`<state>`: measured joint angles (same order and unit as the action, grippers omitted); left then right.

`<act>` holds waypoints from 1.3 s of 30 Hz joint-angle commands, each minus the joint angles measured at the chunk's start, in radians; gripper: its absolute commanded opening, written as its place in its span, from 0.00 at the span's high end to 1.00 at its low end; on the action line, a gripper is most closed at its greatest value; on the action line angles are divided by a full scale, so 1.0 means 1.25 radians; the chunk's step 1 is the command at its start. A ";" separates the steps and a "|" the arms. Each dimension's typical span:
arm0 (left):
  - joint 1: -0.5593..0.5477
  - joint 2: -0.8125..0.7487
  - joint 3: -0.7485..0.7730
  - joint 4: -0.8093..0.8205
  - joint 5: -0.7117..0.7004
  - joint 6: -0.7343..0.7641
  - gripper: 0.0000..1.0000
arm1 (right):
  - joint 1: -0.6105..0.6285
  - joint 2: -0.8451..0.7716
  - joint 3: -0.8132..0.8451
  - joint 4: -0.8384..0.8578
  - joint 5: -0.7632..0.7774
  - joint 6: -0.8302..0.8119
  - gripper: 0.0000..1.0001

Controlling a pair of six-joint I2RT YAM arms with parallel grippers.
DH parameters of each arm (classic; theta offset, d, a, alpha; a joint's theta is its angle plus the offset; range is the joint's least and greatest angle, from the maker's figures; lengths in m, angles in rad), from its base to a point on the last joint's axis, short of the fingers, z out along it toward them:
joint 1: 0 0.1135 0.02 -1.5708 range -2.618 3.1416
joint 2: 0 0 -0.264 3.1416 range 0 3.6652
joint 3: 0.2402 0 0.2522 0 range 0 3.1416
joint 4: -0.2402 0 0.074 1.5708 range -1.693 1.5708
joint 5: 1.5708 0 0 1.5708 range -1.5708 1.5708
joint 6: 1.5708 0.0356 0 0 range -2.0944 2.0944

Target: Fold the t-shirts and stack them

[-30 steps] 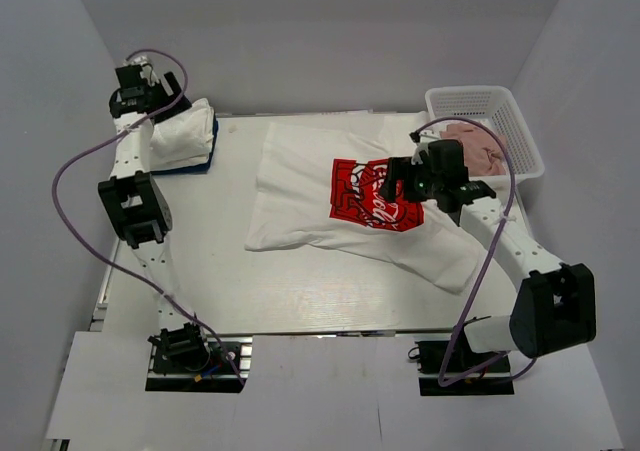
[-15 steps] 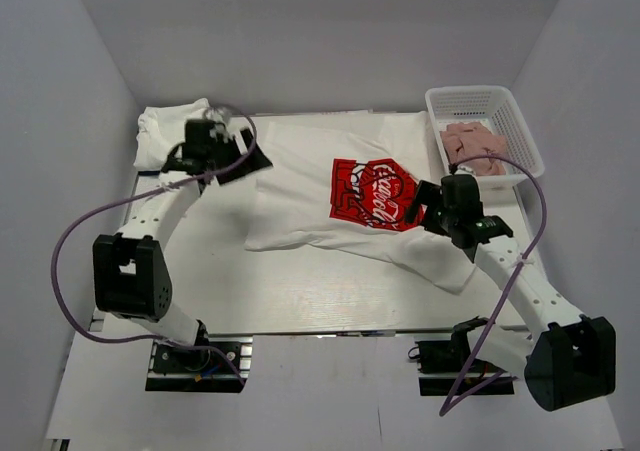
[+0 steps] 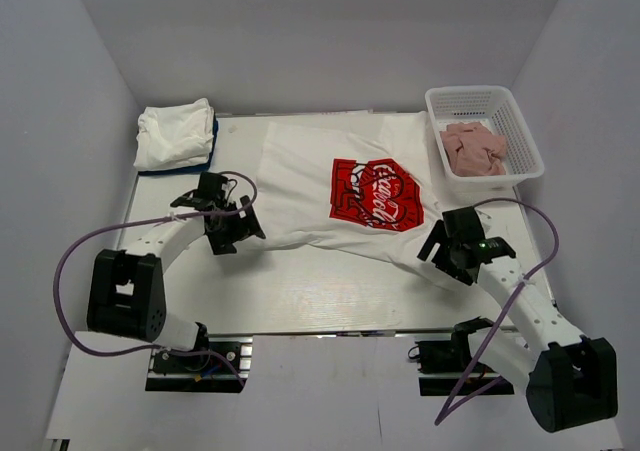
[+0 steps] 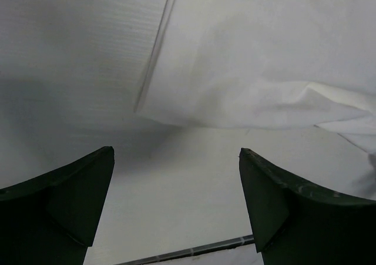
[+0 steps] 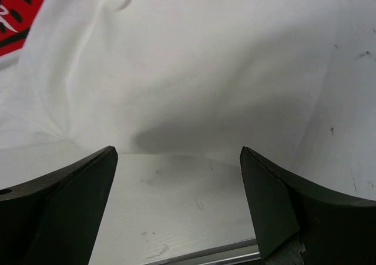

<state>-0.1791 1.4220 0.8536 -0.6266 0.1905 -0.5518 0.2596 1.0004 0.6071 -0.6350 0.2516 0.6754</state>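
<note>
White cotton pretty much everywhere on this one. The big white t-shirt (image 3: 310,186) with the red square chest print (image 3: 377,194) lies spread out and wrinkled across the middle of the flat white table (image 3: 300,296), print side up, with its top end toward the right.

My left gripper (image 3: 238,227) sits low at the shirt's near left corner, with both dark fingers (image 4: 59,209) spread wide and nothing between them. From the left wrist camera I see bare tabletop in the gap and the cloth's edge just ahead of the tips, not touching.

Same deal on the other side. My right gripper (image 3: 445,256) is at the near right corner, wide open and empty. In the right wrist view a rumpled fold of the shirt lies just past my fingers (image 5: 56,209), with a sliver of red print in the top left corner.

Other stuff around: a folded white bundle (image 3: 175,136) of a t-shirt sits at the far left corner on something dark blue (image 3: 212,139), well apart from the spread shirt. A white plastic mesh basket (image 3: 520,121) stands at the far right, just beside the shirt's sleeve, with crumpled pink cloth (image 3: 473,148) inside. My purple cables (image 3: 70,241) loop out beside each arm, off the cloth.
</note>
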 commanded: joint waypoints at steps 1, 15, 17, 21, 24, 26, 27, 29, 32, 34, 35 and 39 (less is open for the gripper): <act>-0.004 0.038 -0.014 0.076 0.003 -0.026 0.05 | -0.010 -0.049 -0.024 -0.058 0.033 0.076 0.09; -0.037 0.193 -0.048 0.234 0.081 -0.051 0.91 | -0.020 -0.083 -0.019 -0.102 0.016 0.169 0.09; -0.037 0.209 -0.007 0.196 0.071 -0.042 1.00 | -0.019 -0.052 -0.012 -0.130 0.004 0.154 0.09; -0.037 0.187 0.025 0.165 0.028 -0.022 1.00 | -0.020 -0.012 -0.027 -0.125 -0.031 0.151 0.09; -0.037 0.134 0.035 0.136 0.000 -0.022 1.00 | -0.020 0.025 -0.040 -0.093 0.004 0.144 0.09; -0.037 0.101 0.028 0.121 -0.011 -0.022 1.00 | -0.026 0.054 -0.046 -0.044 0.009 0.134 0.09; -0.037 0.085 0.028 0.112 -0.028 -0.022 1.00 | -0.025 0.066 -0.049 -0.032 0.006 0.127 0.12; -0.030 0.043 0.028 0.094 -0.047 -0.022 1.00 | -0.025 0.092 -0.051 0.015 0.024 0.113 0.15; -0.021 0.000 0.028 0.052 -0.082 -0.014 1.00 | -0.027 0.115 -0.062 0.062 0.053 0.085 0.21; -0.021 -0.012 0.053 0.014 -0.118 -0.014 1.00 | -0.028 0.131 -0.065 0.112 0.036 0.053 0.37; -0.021 -0.012 0.063 0.004 -0.125 -0.007 1.00 | -0.025 0.132 -0.066 0.125 0.022 0.040 0.56; -0.021 -0.058 0.100 0.004 -0.133 -0.006 1.00 | -0.026 0.096 -0.043 0.175 -0.017 -0.050 1.00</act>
<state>-0.2111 1.4155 0.9203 -0.5926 0.0700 -0.5747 0.2291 1.1496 0.5320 -0.5182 0.2546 0.7086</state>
